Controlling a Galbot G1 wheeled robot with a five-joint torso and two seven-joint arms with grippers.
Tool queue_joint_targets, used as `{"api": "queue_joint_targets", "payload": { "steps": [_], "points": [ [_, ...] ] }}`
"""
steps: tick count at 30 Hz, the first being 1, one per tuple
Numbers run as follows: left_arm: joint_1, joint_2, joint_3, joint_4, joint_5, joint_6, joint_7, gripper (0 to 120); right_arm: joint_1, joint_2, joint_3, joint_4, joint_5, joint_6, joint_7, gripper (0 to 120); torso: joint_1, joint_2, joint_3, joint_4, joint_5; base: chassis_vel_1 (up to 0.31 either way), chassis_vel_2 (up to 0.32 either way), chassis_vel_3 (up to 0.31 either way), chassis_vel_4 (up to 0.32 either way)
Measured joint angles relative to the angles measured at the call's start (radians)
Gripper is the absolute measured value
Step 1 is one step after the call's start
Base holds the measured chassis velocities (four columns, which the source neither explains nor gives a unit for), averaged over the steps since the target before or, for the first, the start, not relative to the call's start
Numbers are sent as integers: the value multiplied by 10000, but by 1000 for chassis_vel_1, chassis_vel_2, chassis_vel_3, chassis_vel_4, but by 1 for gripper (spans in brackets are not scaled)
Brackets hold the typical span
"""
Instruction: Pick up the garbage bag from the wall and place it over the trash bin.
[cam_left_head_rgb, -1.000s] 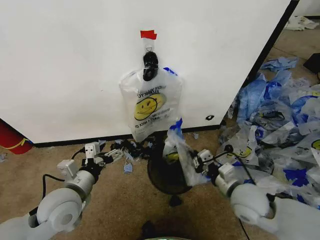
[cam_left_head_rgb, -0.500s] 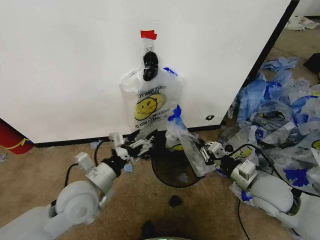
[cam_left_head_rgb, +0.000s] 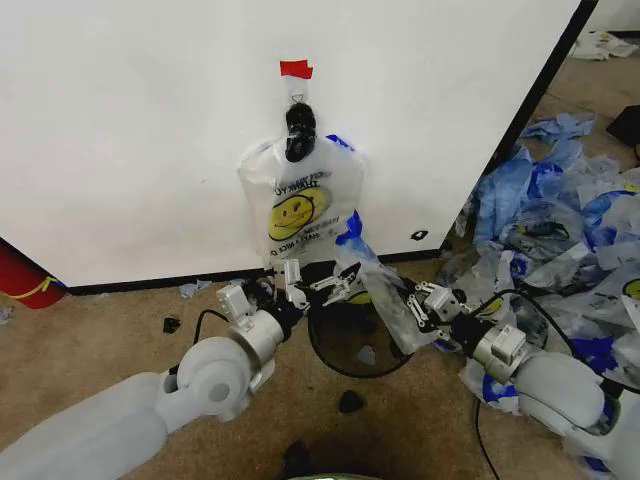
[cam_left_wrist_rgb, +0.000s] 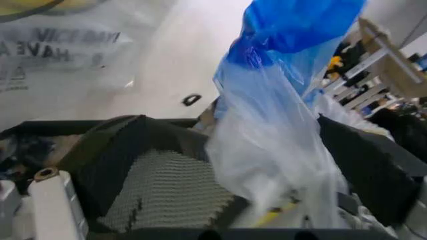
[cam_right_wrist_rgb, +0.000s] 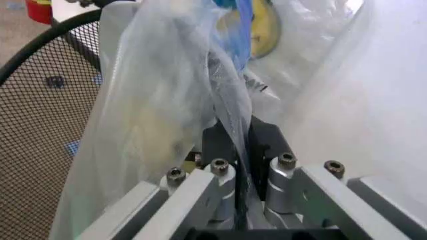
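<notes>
Before me stands a white wall (cam_left_head_rgb: 130, 140) with a black baseboard (cam_left_head_rgb: 150, 284) along its foot and a strip of red tape (cam_left_head_rgb: 296, 69) stuck high on it. Tan carpet (cam_left_head_rgb: 90, 330) covers the floor, dotted with small black scraps (cam_left_head_rgb: 349, 402). To my right lies a heap of blue-and-clear bags (cam_left_head_rgb: 565, 220). A red cylinder (cam_left_head_rgb: 20, 272) sits at my far left.

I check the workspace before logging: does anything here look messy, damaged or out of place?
Yes. A heap of loose blue-and-clear bags lies on the floor at the right, and small black scraps sit near the trash bin. The garbage bag, pinched in the right claw, hangs crumpled over the bin opening.
</notes>
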Motion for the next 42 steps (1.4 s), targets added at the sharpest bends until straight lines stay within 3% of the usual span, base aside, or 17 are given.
{"api": "queue_joint_targets", "payload": {
  "steps": [9, 15, 25, 40, 42],
  "points": [
    [-521, -3, 326, 44, -208, 320, -502, 100, -84, -12, 110, 10, -56, 43, 26, 0, 0, 0, 0, -1, 0, 0, 0, 0, 0],
    [-547, -45, 395, -14, -249, 444, -718, 93, -85, -10, 115, -37, -95, 107, 49, 0, -1, 0, 0, -1, 0, 0, 0, 0, 0],
    [-932, -300, 588, 103, -540, 444, -1126, 58, -47, 64, -15, -158, -148, 153, 58, 0, -1, 0, 0, -3, 0, 0, 0, 0, 0],
    [-947, -152, 669, -107, -626, 414, -1088, 1, -22, 30, 4, -189, -170, 190, 54, 0, -1, 0, -1, -1, 0, 0, 0, 0, 0],
    [-939, -145, 665, -120, -627, 412, -1086, 0, -16, 34, 4, -185, -169, 190, 54, 0, -1, 0, -1, -2, 0, 0, 0, 0, 0]
  ]
}}
